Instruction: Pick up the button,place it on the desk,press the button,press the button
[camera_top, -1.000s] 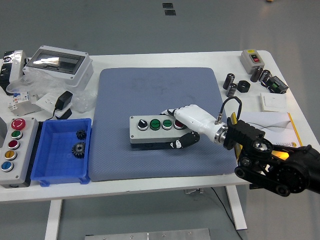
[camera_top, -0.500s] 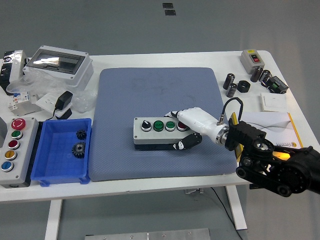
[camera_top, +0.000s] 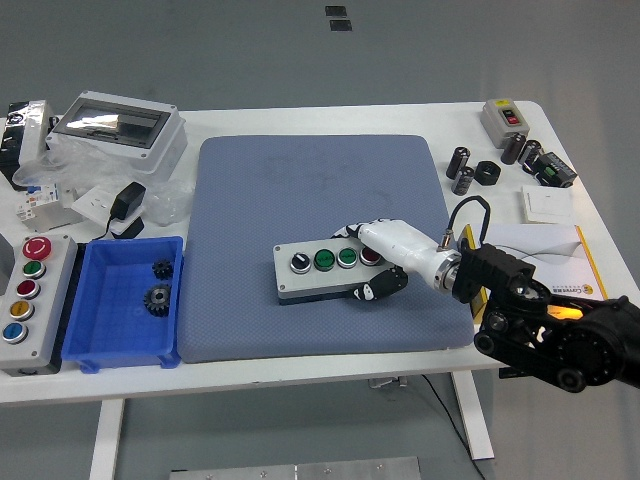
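Nearest the front edge of the white surface, the right arm enters from the lower right corner, black and bulky. Its white-shelled hand is clasped around the right end of the button box: the upper fingers curve over the far edge, and the dark thumb presses against the near side. The button box is grey with a dark base and lies on the blue mat, right of the mat's centre and nearer its front edge. Its top face carries four controls in a row: a black selector at the left, two green buttons, and a red button partly covered by the hand.

At the near left corner, a grey control station carries a red mushroom button, then green, red, yellow and blue buttons. Just beside it sits a blue tray holding two dark gears.

Right of the mat lies a yellow and white booklet, partly under the arm. Farther back on that side are a white switch plate, several black cylindrical parts, and a small grey switch box.

At the far left stand a grey enclosure with a clear lid, a black power adapter and loose plastic packaging.
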